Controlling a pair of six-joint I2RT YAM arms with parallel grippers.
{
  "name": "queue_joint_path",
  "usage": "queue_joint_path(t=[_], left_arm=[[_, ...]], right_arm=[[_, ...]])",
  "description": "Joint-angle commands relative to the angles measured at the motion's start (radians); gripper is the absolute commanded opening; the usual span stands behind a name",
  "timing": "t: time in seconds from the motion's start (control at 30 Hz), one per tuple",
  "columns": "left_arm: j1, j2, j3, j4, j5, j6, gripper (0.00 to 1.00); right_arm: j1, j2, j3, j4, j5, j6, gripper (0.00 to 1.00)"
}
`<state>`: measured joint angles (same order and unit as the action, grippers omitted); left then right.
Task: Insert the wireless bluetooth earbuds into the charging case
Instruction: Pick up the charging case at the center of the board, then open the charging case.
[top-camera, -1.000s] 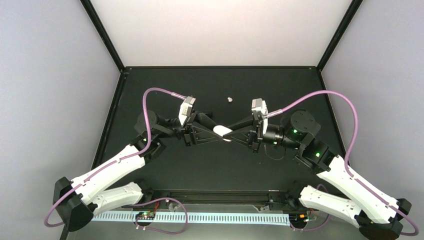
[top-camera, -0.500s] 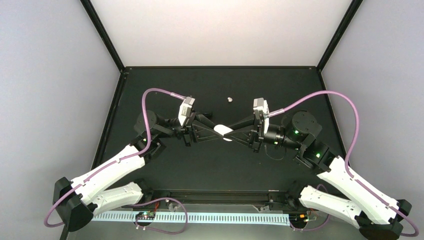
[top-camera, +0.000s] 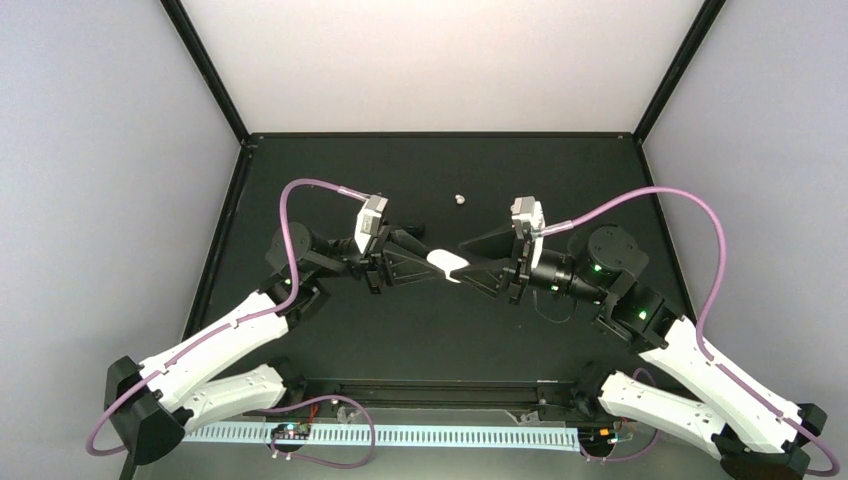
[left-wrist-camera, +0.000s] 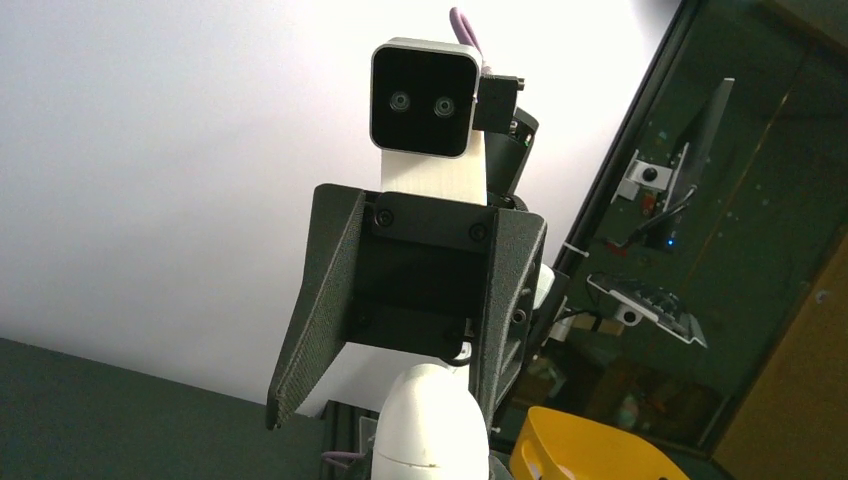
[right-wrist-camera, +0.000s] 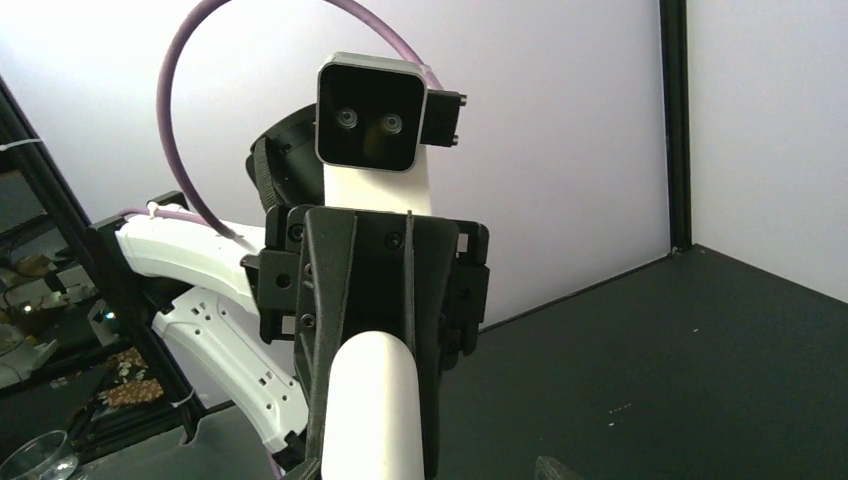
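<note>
Where the two arms meet over the table, one white charging case lies with its long axis running left to right, its left end clamped in the left gripper. The right gripper stands spread about the other end, gripping nothing. One pale earbud sits farther back, too small to show its heading.

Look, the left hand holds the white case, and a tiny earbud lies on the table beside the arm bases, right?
Not quite. The left gripper does hold the white case, but the tiny earbud lies on the table beyond the case, far from the arm bases. The top view shows it.
</note>
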<state>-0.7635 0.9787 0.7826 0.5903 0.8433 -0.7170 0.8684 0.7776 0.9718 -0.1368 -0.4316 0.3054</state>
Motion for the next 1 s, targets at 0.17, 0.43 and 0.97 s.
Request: queue_joint_path(t=[0.17, 0.43, 0.97], left_arm=[[-0.011, -0.045, 0.004, -0.020, -0.016, 0.072, 0.02], [-0.019, -0.061, -0.012, -0.049, -0.024, 0.106, 0.02], [-0.032, -0.075, -0.017, -0.091, -0.032, 0.150, 0.02]], right_arm=[[-0.001, -0.020, 0.021, -0.041, 0.096, -0.017, 0.54], [0.000, -0.025, 0.021, -0.030, 0.132, 0.000, 0.57], [-0.001, -0.012, 0.029, -0.038, 0.194, 0.027, 0.58]])
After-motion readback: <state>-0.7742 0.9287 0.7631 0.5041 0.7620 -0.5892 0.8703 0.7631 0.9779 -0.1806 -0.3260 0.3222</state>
